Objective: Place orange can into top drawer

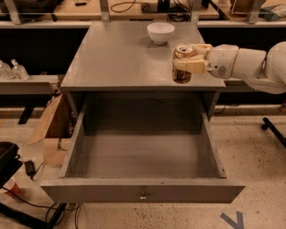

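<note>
Floor (254, 152): pale, speckled; blue tape mark (232, 219) beyond the front-right corner.
Workbench (53, 10): wood-topped, past the far edge, dark beneath.
Cardboard box (51, 129): on the floor, under the left edge.
Clear bottles (11, 70): on a shelf, left of the left edge.
Gripper (184, 55): at the right edge, clasping the orange can (181, 76).

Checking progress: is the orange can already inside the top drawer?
No, the orange can is near the front edge of the cabinet top, gripped by the tool, behind the open top drawer.
</note>
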`<state>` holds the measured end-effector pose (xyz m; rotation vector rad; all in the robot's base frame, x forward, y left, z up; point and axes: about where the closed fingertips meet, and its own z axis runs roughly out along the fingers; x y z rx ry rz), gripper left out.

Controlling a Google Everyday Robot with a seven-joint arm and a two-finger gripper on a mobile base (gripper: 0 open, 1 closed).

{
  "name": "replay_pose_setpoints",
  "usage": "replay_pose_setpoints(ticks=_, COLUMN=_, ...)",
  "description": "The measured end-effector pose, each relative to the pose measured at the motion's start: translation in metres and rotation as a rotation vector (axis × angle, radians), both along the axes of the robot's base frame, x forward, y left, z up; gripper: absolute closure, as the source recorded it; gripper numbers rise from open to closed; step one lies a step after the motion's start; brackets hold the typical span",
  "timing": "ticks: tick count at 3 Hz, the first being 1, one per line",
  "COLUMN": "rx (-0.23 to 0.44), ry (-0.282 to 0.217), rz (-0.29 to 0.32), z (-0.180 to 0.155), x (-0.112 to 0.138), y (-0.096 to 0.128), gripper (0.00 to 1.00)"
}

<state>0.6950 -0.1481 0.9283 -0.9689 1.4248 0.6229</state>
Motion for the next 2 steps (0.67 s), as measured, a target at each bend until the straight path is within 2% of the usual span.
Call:
replay_pose_setpoints(ticks=1, rx=-0.042, ry=-0.015, rz=0.023, z=0.007, x=-0.054, y=0.018, gripper=1.0)
replay_pose_setpoints(ticks=2, rx=-0.076, ry=0.012, rz=0.039, z=-0.025, x=-0.101, y=0.041, gripper=1.0)
